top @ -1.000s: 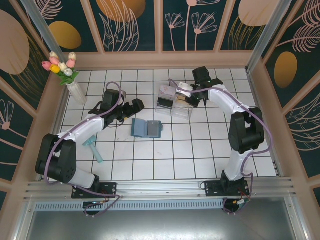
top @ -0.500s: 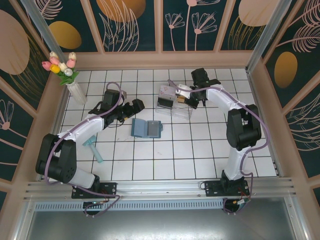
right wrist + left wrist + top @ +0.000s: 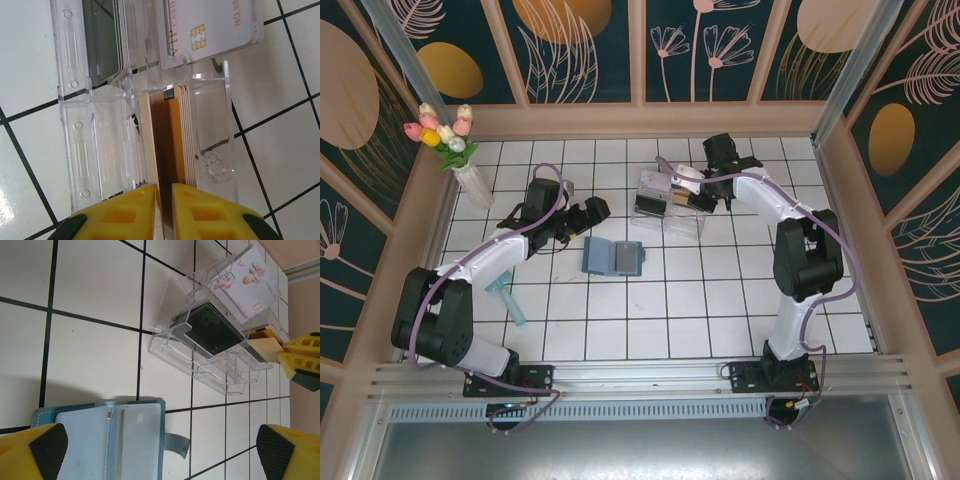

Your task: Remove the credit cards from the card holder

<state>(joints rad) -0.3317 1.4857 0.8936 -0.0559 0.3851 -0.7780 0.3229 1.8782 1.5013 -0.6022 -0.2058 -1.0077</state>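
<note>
The card holder (image 3: 613, 257) lies open on the white tiles, its pale inner pockets (image 3: 107, 440) facing up. My left gripper (image 3: 590, 213) hovers just to its left, wide open, with nothing between its fingers (image 3: 47, 450). Credit cards stand in a clear box (image 3: 670, 202): a white card (image 3: 210, 30), dark cards (image 3: 102, 40) and a yellowish-gold stack (image 3: 170, 135). My right gripper (image 3: 164, 187) sits at the box's gold compartment. Its jaws stand a narrow gap apart, with a gold card's edge between them. The same box (image 3: 220, 340) shows in the left wrist view beyond the card holder.
A vase of tulips (image 3: 468, 172) stands at the back left. A teal handled object (image 3: 507, 297) lies beside the left arm. Wooden walls (image 3: 410, 230) close the tiled floor on three sides.
My right gripper's jaws have parted slightly at the gold compartment, and its wrist has shifted a little left. The left arm and card holder have not moved.
</note>
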